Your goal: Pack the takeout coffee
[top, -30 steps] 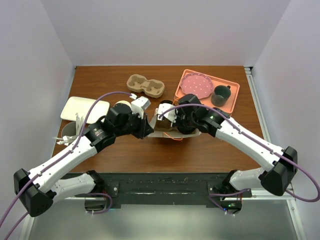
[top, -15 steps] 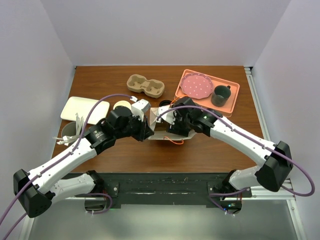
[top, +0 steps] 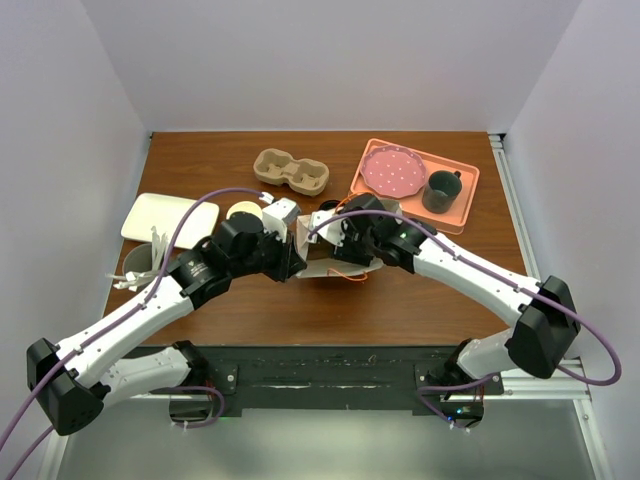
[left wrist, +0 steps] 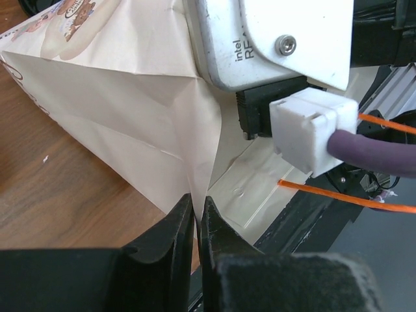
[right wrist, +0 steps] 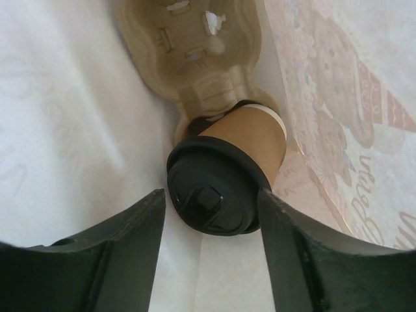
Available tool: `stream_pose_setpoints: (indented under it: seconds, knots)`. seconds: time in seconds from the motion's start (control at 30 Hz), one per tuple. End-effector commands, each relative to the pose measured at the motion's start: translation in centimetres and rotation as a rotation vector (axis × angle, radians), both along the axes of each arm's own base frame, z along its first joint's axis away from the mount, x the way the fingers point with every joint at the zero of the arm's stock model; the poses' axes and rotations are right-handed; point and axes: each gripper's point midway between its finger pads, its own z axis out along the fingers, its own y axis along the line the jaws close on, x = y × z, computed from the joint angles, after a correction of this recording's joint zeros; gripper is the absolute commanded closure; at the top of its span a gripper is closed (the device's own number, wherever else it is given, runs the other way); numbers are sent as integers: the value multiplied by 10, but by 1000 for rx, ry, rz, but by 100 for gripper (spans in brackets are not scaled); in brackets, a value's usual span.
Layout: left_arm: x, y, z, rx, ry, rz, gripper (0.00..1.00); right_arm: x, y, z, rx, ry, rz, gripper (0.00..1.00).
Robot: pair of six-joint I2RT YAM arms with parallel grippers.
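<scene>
A robotics lab test cell — plain white walls (top: 330,60) box in a small wooden table (top: 200,160), with a cabled left arm (top: 140,310) and right arm (top: 480,275) bolted to a black rail (top: 330,365).

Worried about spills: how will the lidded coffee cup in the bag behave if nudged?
Probably rolls a little: the coffee cup appears tipped over by the pulp carrier. Its paper wall would likely dent if squeezed. The black lid looks pressed on, so leaks seem unlikely.

The takeout coffee (right wrist: 224,175), a tan paper cup with its black lid on, sits inside the paper bag (right wrist: 71,117), tipped on its side by a pulp carrier (right wrist: 188,52).
</scene>
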Motion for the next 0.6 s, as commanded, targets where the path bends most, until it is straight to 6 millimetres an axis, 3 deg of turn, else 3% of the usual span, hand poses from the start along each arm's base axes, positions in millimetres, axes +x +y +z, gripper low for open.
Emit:
stream_pose_setpoints:
  seconds: [0.0,0.13,0.17,0.4,0.57]
  knots:
    - [-4,-4,23,-49,-35,-23,87,-1,-14,-23,-85,30,-18,44]
    - [-2,-3,29,-54,-44,-11,86,-3,-16,-26,-111,32,9,58]
    - [-2,-3,29,-51,-43,-8,85,-4,-17,-26,-117,33,12,67]
    - [1,-1,38,-53,-55,10,68,-10,-14,-18,-107,44,59,100]
    - [6,5,36,-26,-50,58,57,-12,-9,3,-58,22,82,100]
